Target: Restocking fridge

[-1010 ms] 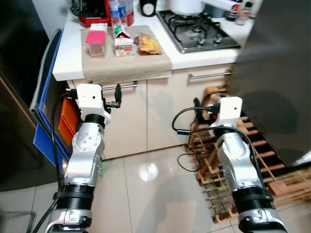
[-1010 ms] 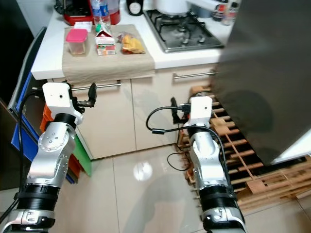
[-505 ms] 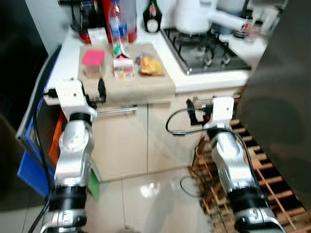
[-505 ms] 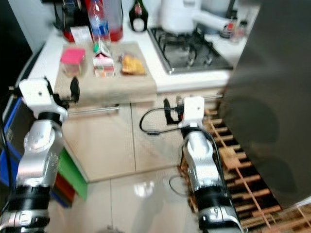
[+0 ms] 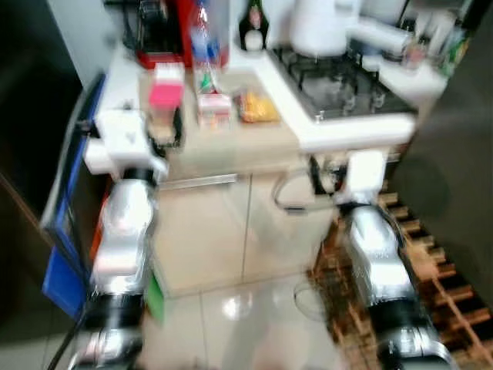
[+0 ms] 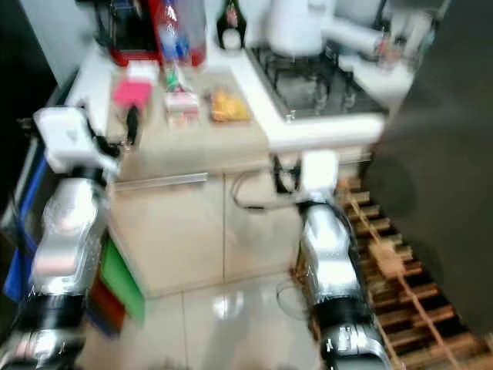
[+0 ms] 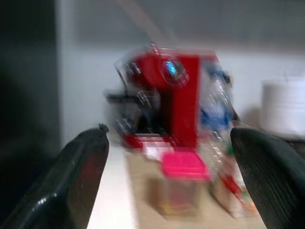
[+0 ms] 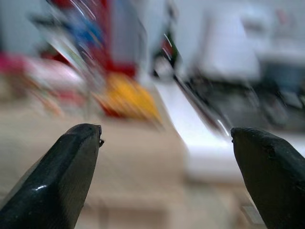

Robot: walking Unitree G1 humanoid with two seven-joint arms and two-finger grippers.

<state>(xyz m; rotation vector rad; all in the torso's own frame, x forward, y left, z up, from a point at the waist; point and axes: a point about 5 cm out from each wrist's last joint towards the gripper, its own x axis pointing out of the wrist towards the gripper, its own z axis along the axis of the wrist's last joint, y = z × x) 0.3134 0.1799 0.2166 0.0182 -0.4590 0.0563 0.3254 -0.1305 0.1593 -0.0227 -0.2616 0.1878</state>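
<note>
a blurred kitchen scene. a white counter (image 5: 123,73) spans the top, with a gas hob (image 5: 343,77) at two o'clock and a dark fridge door (image 5: 462,154) at three o'clock. a beige cloth (image 5: 231,142) lies on the counter at twelve o'clock, holding a pink-lidded container (image 5: 166,96), a small carton (image 5: 214,109) and a yellow snack pack (image 5: 258,108). the left gripper (image 7: 171,181), fingers spread wide and empty, faces the container. the right gripper (image 8: 167,176), also spread and empty, faces the counter edge.

Head stereo downward, wrist cameras facing counter (image 5: 231,146)
</note>
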